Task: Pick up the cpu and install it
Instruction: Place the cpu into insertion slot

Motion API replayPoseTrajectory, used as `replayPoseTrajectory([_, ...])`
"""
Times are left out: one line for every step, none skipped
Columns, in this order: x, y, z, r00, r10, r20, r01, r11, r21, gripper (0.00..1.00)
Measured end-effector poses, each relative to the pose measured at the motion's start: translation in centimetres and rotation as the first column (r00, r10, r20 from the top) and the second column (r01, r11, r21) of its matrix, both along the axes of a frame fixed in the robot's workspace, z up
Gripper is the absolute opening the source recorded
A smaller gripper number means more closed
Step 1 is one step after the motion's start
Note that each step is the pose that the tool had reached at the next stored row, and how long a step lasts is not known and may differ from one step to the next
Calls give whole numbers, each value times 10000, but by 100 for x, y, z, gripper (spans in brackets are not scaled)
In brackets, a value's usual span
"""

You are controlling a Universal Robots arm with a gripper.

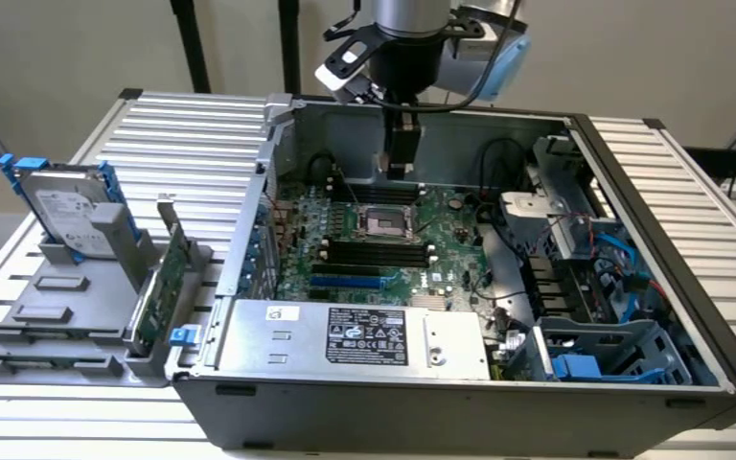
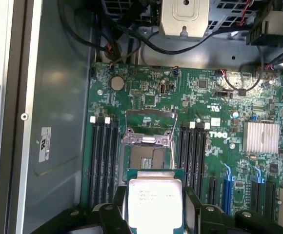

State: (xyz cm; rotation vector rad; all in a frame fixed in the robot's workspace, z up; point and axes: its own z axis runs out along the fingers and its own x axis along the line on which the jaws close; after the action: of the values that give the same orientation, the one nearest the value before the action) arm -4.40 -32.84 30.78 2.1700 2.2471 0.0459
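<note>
Wrist view: gripper [image 2: 155,217] clamped on cpu [image 2: 155,197], just short of open socket [image 2: 149,156]; we judge squaring its edges to socket, level, matters.

Look: your cpu [image 2: 154,204] is a flat square chip, dull silver top, green rim.
Hold: pinched at two opposite edges by the claw [image 2: 154,214].
Place: you see it level above the motherboard [image 2: 146,92], near the open socket [image 2: 148,156].

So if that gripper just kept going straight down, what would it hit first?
Probably the open CPU socket on the motherboard, though depth is hard to judge. The cpu the gripper holds would touch first.
</note>
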Motion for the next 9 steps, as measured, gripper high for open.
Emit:
replayPoseTrajectory([-7,0,-18,10000,-9,1,9,10000,1,55])
replayPoseTrajectory([-14,0,-37,10000,-20,-1,20,10000,-2,55])
replayPoseTrajectory([-20,0,-56,10000,-36,0,36,10000,0,55])
replayPoseTrajectory([-26,0,-73,10000,-51,0,51,10000,-1,55])
replayPoseTrajectory([-31,0,-91,10000,-65,0,65,10000,-1,55])
replayPoseTrajectory([-35,-1,-110,10000,-82,0,82,10000,1,55])
replayPoseTrajectory([-38,-1,-127,10000,-97,0,97,10000,0,55])
replayPoseTrajectory([-40,-2,-146,9999,-112,0,112,9999,0,55])
replayPoseTrajectory([-42,-2,-163,9999,-127,-1,127,9999,-1,55])
